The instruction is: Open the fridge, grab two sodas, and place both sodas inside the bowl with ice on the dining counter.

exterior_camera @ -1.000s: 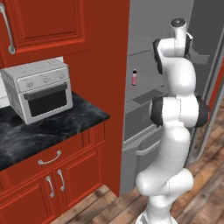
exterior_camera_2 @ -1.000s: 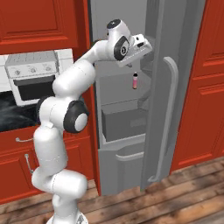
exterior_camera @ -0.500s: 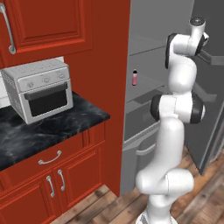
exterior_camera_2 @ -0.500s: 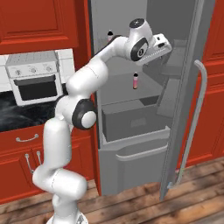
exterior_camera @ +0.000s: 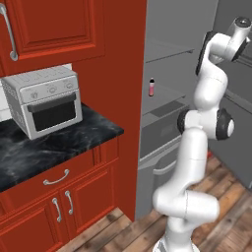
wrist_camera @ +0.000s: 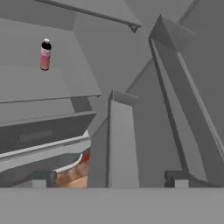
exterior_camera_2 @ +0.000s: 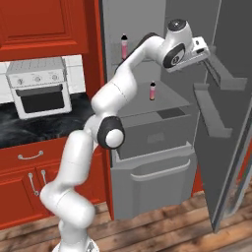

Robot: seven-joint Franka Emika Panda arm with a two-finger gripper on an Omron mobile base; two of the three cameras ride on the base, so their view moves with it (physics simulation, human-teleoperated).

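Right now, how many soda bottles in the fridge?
2. One soda bottle stands on the upper shelf, the other on the shelf below. More may be hidden behind the arm.

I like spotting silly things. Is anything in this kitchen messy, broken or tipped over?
Nothing stands out. The fridge door hangs wide open, as the job needs. Two sodas, the upper soda and the lower soda, stand upright on their shelves. The toaster oven sits squarely on the counter.

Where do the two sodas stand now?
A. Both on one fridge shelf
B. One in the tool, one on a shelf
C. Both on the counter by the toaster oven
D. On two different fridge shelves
D: one soda stands on an upper fridge shelf, the other soda on the shelf below.
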